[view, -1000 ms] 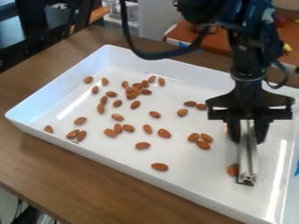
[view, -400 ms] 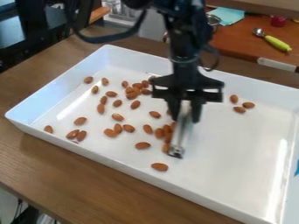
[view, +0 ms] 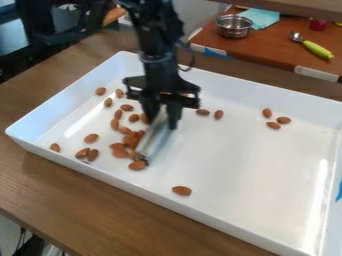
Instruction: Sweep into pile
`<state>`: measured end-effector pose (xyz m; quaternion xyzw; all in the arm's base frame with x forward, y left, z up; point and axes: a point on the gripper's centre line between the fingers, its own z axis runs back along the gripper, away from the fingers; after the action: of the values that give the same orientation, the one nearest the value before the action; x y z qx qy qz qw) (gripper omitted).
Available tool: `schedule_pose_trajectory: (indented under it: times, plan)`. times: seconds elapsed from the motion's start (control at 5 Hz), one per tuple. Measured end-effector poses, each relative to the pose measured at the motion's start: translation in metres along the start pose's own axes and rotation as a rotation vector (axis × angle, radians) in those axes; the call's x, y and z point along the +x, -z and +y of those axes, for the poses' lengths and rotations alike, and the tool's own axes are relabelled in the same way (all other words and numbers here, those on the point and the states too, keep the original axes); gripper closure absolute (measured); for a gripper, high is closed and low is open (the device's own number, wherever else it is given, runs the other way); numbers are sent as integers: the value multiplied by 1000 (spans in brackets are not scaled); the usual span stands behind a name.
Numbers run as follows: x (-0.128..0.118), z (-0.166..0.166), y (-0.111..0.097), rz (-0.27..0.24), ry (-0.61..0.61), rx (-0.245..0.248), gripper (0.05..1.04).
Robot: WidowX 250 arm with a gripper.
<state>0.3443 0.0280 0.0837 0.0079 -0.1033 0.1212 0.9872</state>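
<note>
Jaws: closed on a pale metal bar (view: 153,141), one finger to each side of its upper end; the gripper (view: 163,118) hangs over the left half of the tray.
Wooden table (view: 73,197): nearest, running under the white tray (view: 133,188) and showing along its front.
Lone almond (view: 182,190): inside the tray, near the front wall, well apart from the rest.
Bar: slanting down from the gripper, its lower end toward the front wall, just beside an almond (view: 137,165).
Heaped almonds (view: 119,151): bunched along the left side of the bar, some touching; they overlap, so I can't fairly give a count.
Left-hand almonds (view: 82,153): a small group near the front left wall, with single ones around it and more strung out toward the back left.
Pair of almonds (view: 218,114): beyond the bar and to its right, near each other.
Trio of almonds (view: 273,125): farther right, toward the back wall, close together.
Reddish-brown surface (view: 267,47): behind the tray, bearing a metal bowl (view: 234,27), a teal cloth (view: 260,18), a metal-headed utensil with a yellow-green handle (view: 316,49) and a dark red object (view: 318,24).
</note>
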Motion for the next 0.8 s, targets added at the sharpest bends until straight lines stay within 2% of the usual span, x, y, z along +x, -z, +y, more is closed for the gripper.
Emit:
schedule_pose_trajectory:
  times: [0.4, 0.6, 0.8]
  plan:
    - [18, 62, 2, -79, 51, 91, 707]
    - [5, 74, -2, 23, 14, 50, 707]
    - [13, 49, -35, 29, -81, -113, 708]
